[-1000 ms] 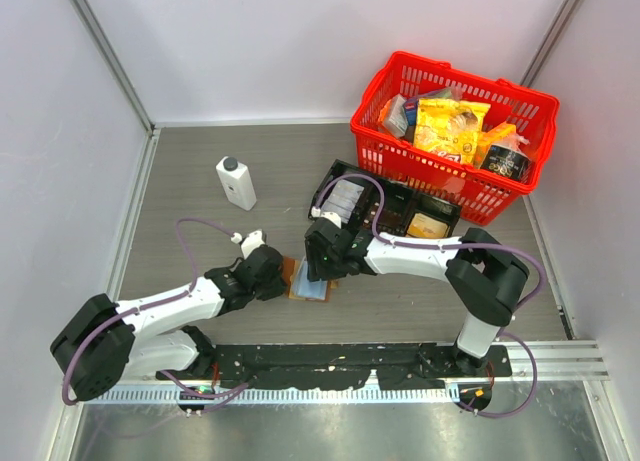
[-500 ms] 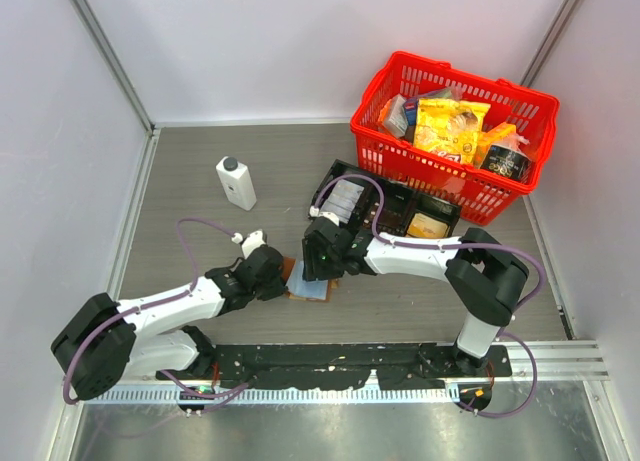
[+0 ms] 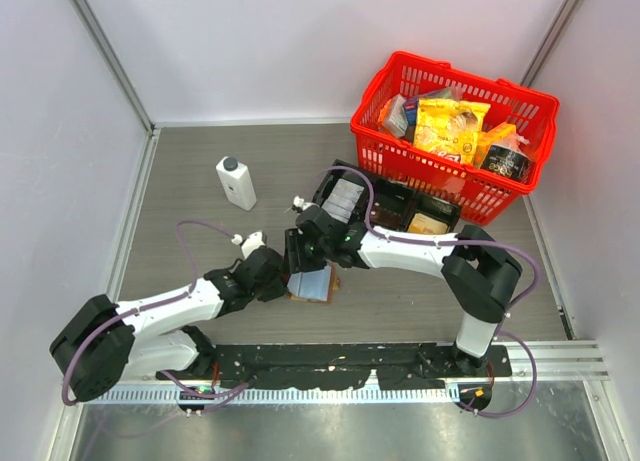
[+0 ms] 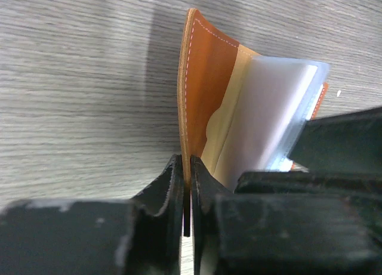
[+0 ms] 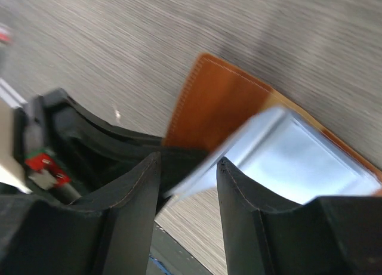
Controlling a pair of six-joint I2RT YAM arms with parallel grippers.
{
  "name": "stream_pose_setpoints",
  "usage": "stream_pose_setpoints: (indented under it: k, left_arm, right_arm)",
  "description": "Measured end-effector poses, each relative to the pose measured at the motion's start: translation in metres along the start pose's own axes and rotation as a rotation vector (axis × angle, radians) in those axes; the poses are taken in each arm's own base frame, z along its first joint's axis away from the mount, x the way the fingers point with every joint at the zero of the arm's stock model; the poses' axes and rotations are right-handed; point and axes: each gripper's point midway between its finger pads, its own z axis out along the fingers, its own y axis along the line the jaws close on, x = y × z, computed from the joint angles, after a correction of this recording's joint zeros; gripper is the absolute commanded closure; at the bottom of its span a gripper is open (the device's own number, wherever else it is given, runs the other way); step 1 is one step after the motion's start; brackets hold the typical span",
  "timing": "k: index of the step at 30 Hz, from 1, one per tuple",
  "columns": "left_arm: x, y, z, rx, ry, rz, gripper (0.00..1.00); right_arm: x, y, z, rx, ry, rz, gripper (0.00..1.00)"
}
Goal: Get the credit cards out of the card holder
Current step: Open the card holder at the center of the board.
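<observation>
The card holder (image 3: pixel 312 286) is a brown bifold lying open on the table between my two arms. My left gripper (image 4: pixel 186 161) is shut on the edge of its brown flap (image 4: pixel 206 78), which stands upright. Pale blue-grey inner leaves with the credit cards (image 4: pixel 274 108) fan out to the right of that flap; I cannot tell card from pocket. My right gripper (image 5: pixel 189 161) hovers over the holder with its jaws apart. A corner of the pale leaf (image 5: pixel 298 161) reaches in between the fingers (image 5: pixel 245 191), touching neither. In the top view the right gripper (image 3: pixel 300 251) stands just beside the left gripper (image 3: pixel 268 273).
A black three-compartment tray (image 3: pixel 395 206) sits just behind the holder, and a red basket (image 3: pixel 455 131) full of packets stands behind that. A white bottle (image 3: pixel 236 181) stands at the back left. Walls close in the left, back and right.
My right gripper has shifted left and slightly back over the holder and turned its wrist. The left gripper and the pinched flap have stayed put.
</observation>
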Motion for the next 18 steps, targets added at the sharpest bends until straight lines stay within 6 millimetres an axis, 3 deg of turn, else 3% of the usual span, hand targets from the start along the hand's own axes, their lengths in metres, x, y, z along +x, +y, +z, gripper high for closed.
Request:
stream_pose_setpoints:
  k: [5, 13, 18]
  left_arm:
    - [-0.005, 0.005, -0.01, -0.001, -0.029, -0.02, 0.63]
    - [-0.023, 0.011, -0.046, 0.035, -0.122, -0.05, 0.48]
    - [-0.028, 0.013, -0.061, 0.053, -0.143, -0.042, 0.41]
  right_arm:
    - [-0.014, 0.018, 0.002, -0.042, -0.015, -0.039, 0.52]
    - [-0.011, 0.002, -0.001, 0.038, -0.008, -0.063, 0.51]
    - [-0.02, -0.008, -0.025, 0.098, -0.079, -0.065, 0.49]
